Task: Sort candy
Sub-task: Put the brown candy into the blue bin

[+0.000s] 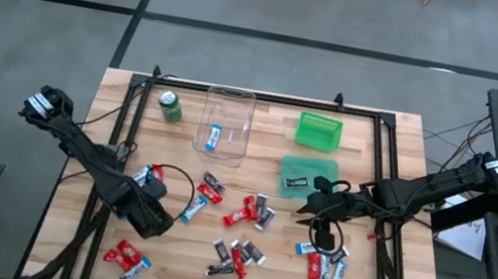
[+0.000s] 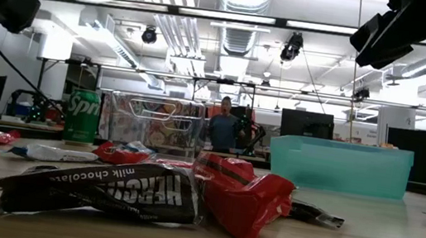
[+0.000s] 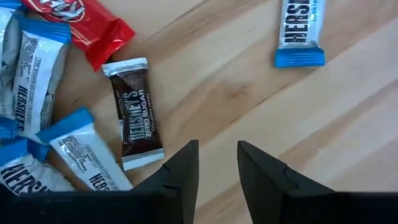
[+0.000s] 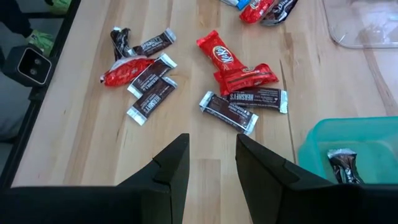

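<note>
Wooden tabletop (image 1: 387,151) carries scattered candy (image 1: 248,210) centrally, soda can (image 1: 170,106) at eleven o'clock, three bins at twelve.

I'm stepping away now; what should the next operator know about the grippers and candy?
Left gripper: open, empty, above bare wood beside a black-and-silver wrapped bar.
Right gripper: open, empty, beside the teal plastic bin.
Done: one blue-and-white bar in the clear plastic bin; one dark bar in the teal bin.
Left: the bright green bin looks empty; the scattered red, blue and dark candy remains unsorted on the wooden table.
</note>
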